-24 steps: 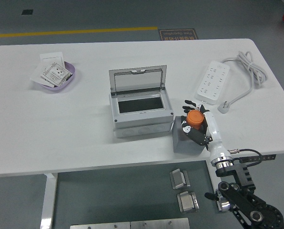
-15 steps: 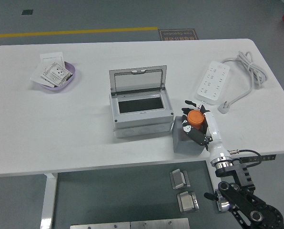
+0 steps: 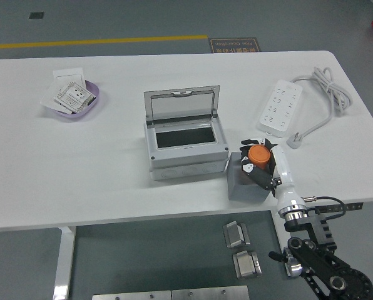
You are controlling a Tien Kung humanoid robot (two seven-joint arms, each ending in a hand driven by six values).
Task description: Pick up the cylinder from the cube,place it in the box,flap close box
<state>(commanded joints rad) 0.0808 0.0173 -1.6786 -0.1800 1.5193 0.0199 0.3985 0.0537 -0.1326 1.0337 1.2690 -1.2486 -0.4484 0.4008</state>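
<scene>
The right hand [image 3: 263, 164] has seemingly closed tighter around the orange cylinder [image 3: 258, 155] on the cube [image 3: 248, 185]

White table [image 3: 111, 181] bearing a grey box [image 3: 185, 142] with raised lid at centre, a grey cube [image 3: 246, 182] just right of it at the near edge, a purple dish [image 3: 90, 107] of packets far left, and a white power strip [image 3: 280, 107] with coiled cable far right.

Nothing here can truly be read. Far beyond the right hand [image 3: 262, 164], past the table's far edge, a dark floor sign [image 3: 234, 45] carries pale lettering too small to make out. Well off to the hand's left, the printed cards [image 3: 69, 93] in the purple bowl [image 3: 94, 103] show marks just as illegible.
</scene>
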